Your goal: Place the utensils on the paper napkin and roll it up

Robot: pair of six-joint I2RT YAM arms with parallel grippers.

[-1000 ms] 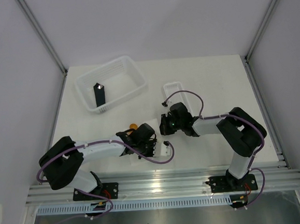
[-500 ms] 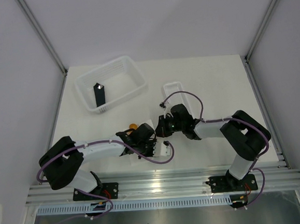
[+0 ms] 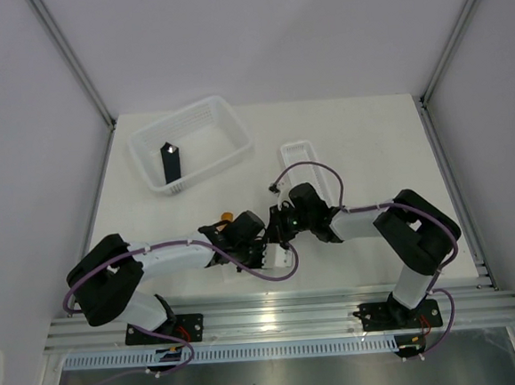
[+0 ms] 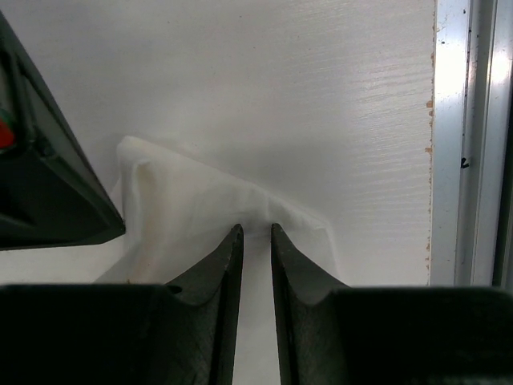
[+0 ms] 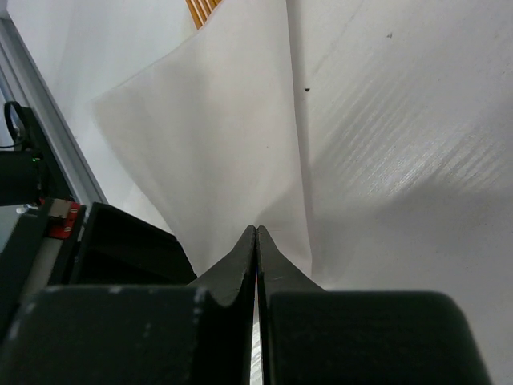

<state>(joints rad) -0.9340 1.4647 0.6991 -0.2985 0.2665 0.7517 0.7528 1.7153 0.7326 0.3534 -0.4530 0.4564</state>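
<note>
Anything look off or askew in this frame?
Yes. The paper napkin is not lying flat: the right gripper pinches it up into a creased, slanting tent near the table's front edge. An orange utensil shows uncovered beyond the napkin's far edge.

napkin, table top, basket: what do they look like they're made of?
Napkin: thin matte white paper, most likely; it holds soft folds and creases. Table top: matte white with fine grain lines, maybe painted or laminated wood. Basket: white plastic by its look, with rigid moulded walls and rows of slots; its gloss is hard to judge from the top view.
</note>
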